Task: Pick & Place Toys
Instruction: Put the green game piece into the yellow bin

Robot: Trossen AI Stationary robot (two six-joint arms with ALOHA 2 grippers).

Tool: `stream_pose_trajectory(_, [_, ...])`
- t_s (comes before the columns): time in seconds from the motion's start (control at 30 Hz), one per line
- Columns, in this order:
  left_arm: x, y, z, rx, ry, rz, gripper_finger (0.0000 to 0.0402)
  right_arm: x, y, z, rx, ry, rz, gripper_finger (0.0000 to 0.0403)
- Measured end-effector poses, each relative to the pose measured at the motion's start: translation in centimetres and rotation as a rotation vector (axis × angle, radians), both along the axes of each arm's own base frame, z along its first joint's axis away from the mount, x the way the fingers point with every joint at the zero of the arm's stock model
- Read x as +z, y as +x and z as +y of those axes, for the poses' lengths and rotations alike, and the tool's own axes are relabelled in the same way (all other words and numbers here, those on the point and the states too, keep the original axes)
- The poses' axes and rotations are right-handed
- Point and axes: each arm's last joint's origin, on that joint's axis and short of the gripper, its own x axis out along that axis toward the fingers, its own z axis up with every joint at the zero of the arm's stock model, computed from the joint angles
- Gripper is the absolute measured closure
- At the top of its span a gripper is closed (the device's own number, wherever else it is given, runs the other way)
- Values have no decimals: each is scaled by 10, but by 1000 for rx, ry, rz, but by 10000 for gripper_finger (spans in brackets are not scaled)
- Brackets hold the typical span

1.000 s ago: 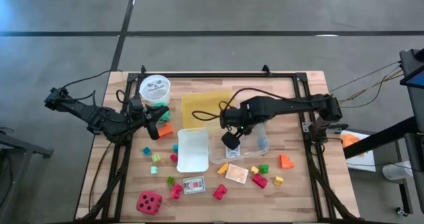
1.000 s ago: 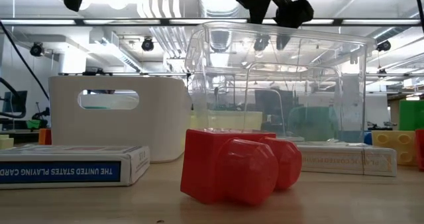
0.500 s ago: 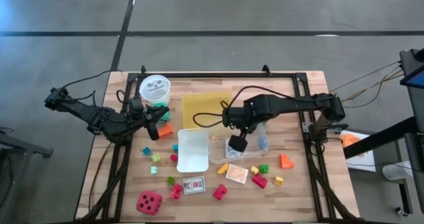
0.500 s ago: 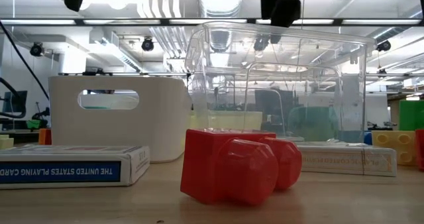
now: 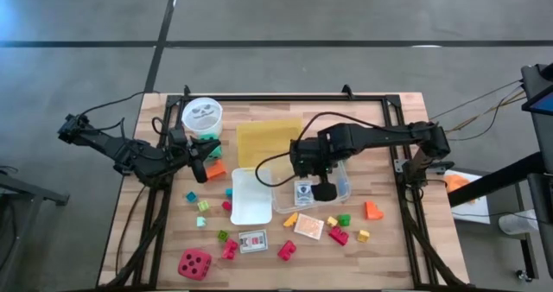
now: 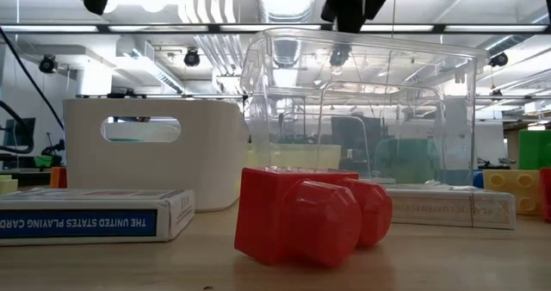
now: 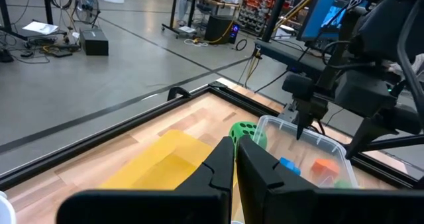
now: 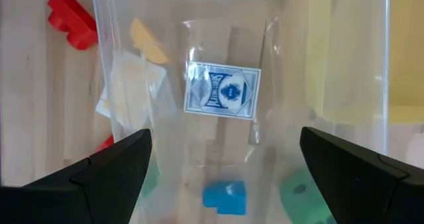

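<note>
Blue card pack (image 8: 222, 91) lies flat in the clear box (image 5: 342, 191), centre frame: light, stiff, slick; best pinched across its edges. Right claw (image 8: 222, 174) gapes empty above; left claw (image 7: 235, 159) is closed.

Desk layout, mid area
Card pack (image 5: 302, 193) in box (image 5: 341, 191) at desk centre; tray (image 5: 268, 142) behind; cup (image 5: 201, 114) near back-left corner.

The right gripper (image 5: 322, 191) has turned in place above the clear box (image 5: 343, 188), uncovering the card pack (image 5: 302, 193) inside.
</note>
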Motion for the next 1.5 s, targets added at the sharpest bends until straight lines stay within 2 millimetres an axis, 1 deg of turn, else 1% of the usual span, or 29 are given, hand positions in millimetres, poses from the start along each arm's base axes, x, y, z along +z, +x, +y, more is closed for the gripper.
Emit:
stream_pose_trajectory(0.37, [0, 0, 0, 0, 0, 0, 387, 2, 6, 0, -81, 28, -55, 22])
stream_pose_trajectory(0.6, [0, 0, 0, 1, 0, -1, 387, 3, 11, 1, -75, 31, -112, 22])
stream_pose_trajectory(0.67, [0, 0, 0, 1, 0, -1, 387, 5, 15, 1, -67, 34, -159, 22])
stream_pose_trajectory(0.83, [0, 0, 0, 2, 0, -1, 387, 7, 13, -1, -230, 87, -133, 22])
stream_pose_trajectory(0.9, [0, 0, 0, 3, 1, -1, 387, 10, 5, -3, -277, 92, -95, 22])
stream_pose_trajectory(0.97, [0, 0, 0, 3, 1, 0, 387, 17, -4, -4, -327, 102, -87, 22])
stream_pose_trajectory(1.13, [0, 0, 0, 3, 1, 1, 387, 46, -30, 1, -369, 131, -152, 22])
stream_pose_trajectory(1.27, [0, 0, 0, 3, 1, 0, 387, 74, -62, 6, -413, 151, -238, 22])
stream_pose_trajectory(1.33, [0, 0, 0, 3, 1, 1, 387, 84, -77, 10, -449, 165, -269, 22])
stream_pose_trajectory(1.5, [-1, 0, 0, 2, 7, 7, 387, 96, -105, 23, -487, 207, -318, 22])
